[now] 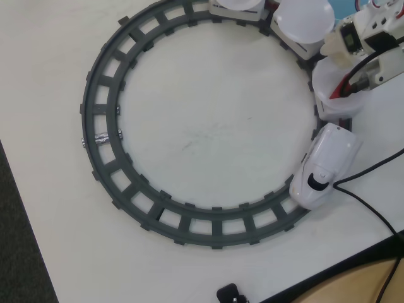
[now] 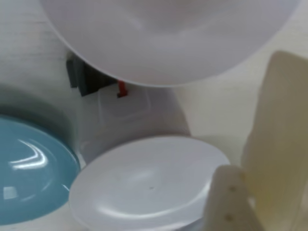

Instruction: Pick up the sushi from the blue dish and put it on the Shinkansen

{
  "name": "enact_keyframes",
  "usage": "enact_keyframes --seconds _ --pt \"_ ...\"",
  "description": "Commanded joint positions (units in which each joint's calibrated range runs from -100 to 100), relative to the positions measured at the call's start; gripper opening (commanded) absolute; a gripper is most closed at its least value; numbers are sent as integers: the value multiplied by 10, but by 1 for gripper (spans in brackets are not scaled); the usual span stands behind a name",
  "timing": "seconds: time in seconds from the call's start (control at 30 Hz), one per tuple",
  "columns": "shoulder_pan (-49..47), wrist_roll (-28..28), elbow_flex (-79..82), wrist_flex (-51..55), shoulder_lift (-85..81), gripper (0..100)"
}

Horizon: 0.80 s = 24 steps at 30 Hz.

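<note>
The white Shinkansen (image 1: 323,165) stands on the right of the dark grey track, nose toward the front. Its cars with round white plates curve back along the track (image 1: 308,19); one plate (image 1: 328,82) lies partly under my arm. My cream gripper (image 1: 332,52) hangs above these cars. In the wrist view the gripper (image 2: 250,159) is at the right, and its two fingers (image 2: 281,134) touch with nothing seen between them. A white plate (image 2: 144,183) lies below it and another (image 2: 168,38) fills the top. The blue dish (image 2: 29,173) shows at the left, bare where visible. The sushi is partly in view under my arm.
The circular grey track (image 1: 101,139) fills most of the white table. A black cable (image 1: 372,208) runs from beside the train off the right edge. The table's front edge cuts across the lower right, with a small black object (image 1: 230,293) near it.
</note>
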Motion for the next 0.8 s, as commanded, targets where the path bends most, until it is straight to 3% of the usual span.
enact_keyframes --seconds 0.0,0.77 --pt "11 -2 -3 2 -2 2" --pt "23 -3 36 -2 -2 2"
